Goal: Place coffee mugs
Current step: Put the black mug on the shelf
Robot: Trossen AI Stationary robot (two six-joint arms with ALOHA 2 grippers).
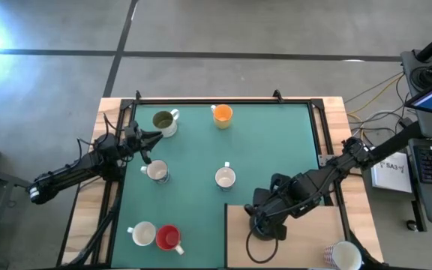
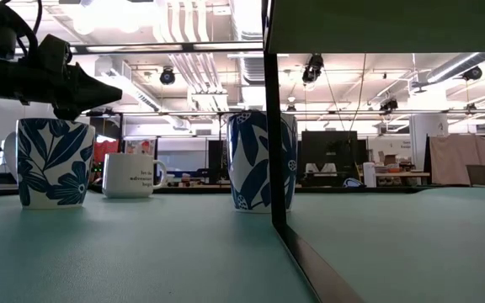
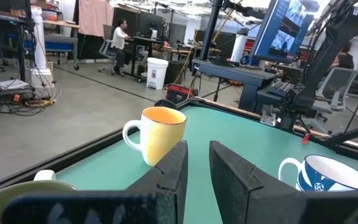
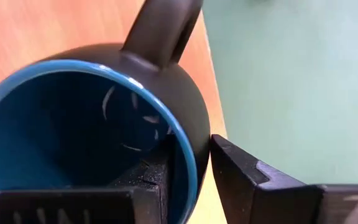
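Note:
Several coffee mugs stand upright on the green mat point(image 1: 276, 142): an olive-inside one point(image 1: 165, 121), an orange one point(image 1: 221, 114), two white ones point(image 1: 157, 171) point(image 1: 225, 177), and a white point(image 1: 142, 234) and a red one point(image 1: 169, 237) side by side near the front. My right gripper point(image 4: 188, 155) is open over the wooden board point(image 1: 306, 240), its fingers astride the wall of the dark blue mug point(image 4: 86, 130). My left gripper point(image 3: 197, 152) waits level beside the olive-inside mug, fingers slightly apart with nothing between them. My right gripper has one finger point(image 4: 157, 177) inside the dark blue mug, against the inner wall to the side of the handle point(image 4: 160, 28). The other finger point(image 4: 241, 174) stands outside, a narrow gap from the wall. Both come from above, pointing steeply down. The mug stands upright on the board.
A checked cup point(image 1: 345, 255) sits at the board's near right corner. A dark frame rail point(image 1: 223, 101) borders the mat's far edge. Free mat lies between the orange mug and the right arm point(image 1: 328, 176). A keyboard and papers point(image 1: 392, 169) lie off the table's right side.

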